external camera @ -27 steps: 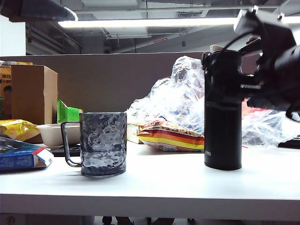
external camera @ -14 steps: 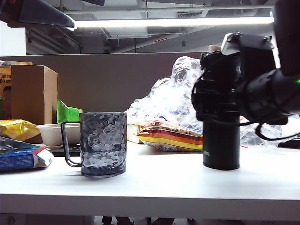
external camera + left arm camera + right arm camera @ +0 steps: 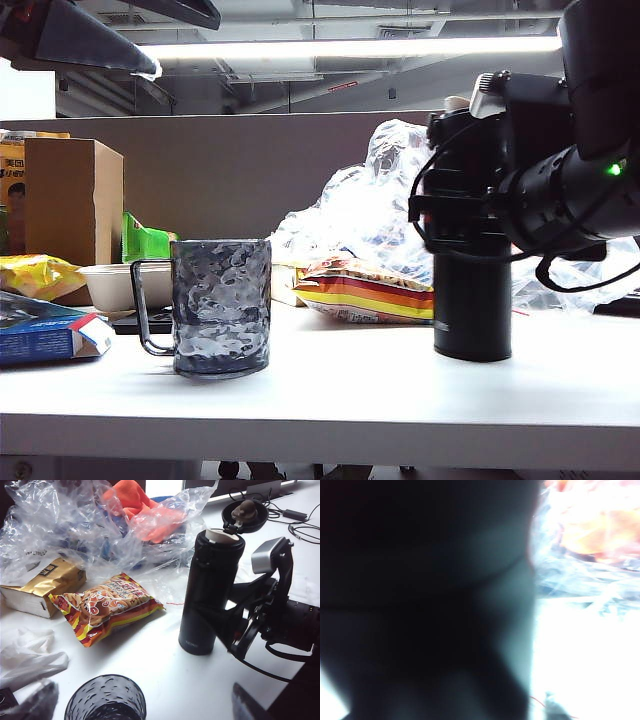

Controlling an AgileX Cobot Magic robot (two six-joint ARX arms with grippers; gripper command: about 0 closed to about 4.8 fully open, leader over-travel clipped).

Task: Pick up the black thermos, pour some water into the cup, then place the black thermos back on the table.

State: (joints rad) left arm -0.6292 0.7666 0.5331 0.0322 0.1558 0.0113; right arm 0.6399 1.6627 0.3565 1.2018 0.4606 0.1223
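Upright on the wide white desk (image 3: 330,395) stands the tall, slim, matte-black cylindrical thermos (image 3: 472,310), its base flat on the surface. The left wrist view shows its hinged flip lid thrown back and the pale spout at its mouth; the exterior view, level with the desk, shows only a pale tip of the spout.

The right gripper (image 3: 455,215) sits at the flask's upper half, its black fingers (image 3: 239,632) on either side of the body. Whether they press on it or stand just clear I cannot tell. The right wrist view is almost wholly filled by a dark blur, with bright plastic at one edge.

The left gripper shows at the top left of the exterior view and as dark blurred shapes at the edge of its own view, which are the fingers, set well apart, so they look open and hold nothing.

Well apart from the thermos stands the dark grey translucent mug (image 3: 220,307), dimpled like hammered glass, with a thin angular wire handle. Between and behind them lie a striped glossy snack bag (image 3: 107,605) and a heap of crumpled clear plastic (image 3: 385,205). Further left are a pale shallow bowl (image 3: 112,285), a brown cardboard box (image 3: 72,198) and a blue carton (image 3: 45,330).
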